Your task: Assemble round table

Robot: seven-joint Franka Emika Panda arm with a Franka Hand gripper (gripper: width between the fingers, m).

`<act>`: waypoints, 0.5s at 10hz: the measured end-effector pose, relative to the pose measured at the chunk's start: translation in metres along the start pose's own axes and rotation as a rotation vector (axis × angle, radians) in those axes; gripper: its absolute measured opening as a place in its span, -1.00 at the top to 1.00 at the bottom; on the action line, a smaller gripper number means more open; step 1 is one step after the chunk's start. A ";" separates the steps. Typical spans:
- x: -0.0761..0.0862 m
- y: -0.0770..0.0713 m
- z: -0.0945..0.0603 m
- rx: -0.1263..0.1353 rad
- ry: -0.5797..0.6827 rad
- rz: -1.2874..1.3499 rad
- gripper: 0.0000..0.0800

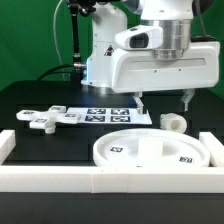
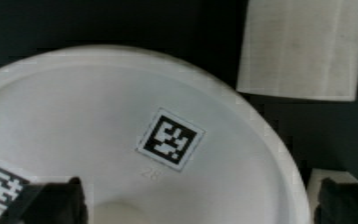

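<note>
The large rimmed disc (image 1: 150, 150) lies flat at the front of the table with small tags on it. It fills most of the wrist view (image 2: 105, 130). The short cylindrical leg (image 1: 174, 123) lies on its side just behind the disc's far right edge. The cross-shaped foot piece (image 1: 45, 119) lies at the exterior view's left. My gripper (image 1: 163, 103) hangs open and empty above the disc's far edge and the leg, touching neither. In the wrist view my gripper (image 2: 202, 205) has its dark fingers (image 2: 51, 200) spread wide over the disc.
The marker board (image 1: 105, 113) lies behind the disc. Long white bars border the table at the front (image 1: 110, 182), left (image 1: 8, 143) and right (image 1: 214, 150). A white rectangular piece (image 2: 300, 50) shows beyond the disc in the wrist view.
</note>
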State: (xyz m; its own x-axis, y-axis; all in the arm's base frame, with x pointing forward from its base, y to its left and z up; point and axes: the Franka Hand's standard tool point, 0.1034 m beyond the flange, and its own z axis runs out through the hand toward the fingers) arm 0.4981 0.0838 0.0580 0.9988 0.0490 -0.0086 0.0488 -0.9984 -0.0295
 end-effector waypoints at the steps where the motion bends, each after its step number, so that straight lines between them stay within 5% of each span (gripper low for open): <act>1: 0.000 -0.005 0.001 0.008 0.002 0.048 -0.62; 5: -0.008 -0.004 0.001 0.010 -0.075 0.066 -0.62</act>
State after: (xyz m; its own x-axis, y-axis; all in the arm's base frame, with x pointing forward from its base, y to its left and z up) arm 0.4898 0.0879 0.0567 0.9962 -0.0146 -0.0859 -0.0178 -0.9992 -0.0366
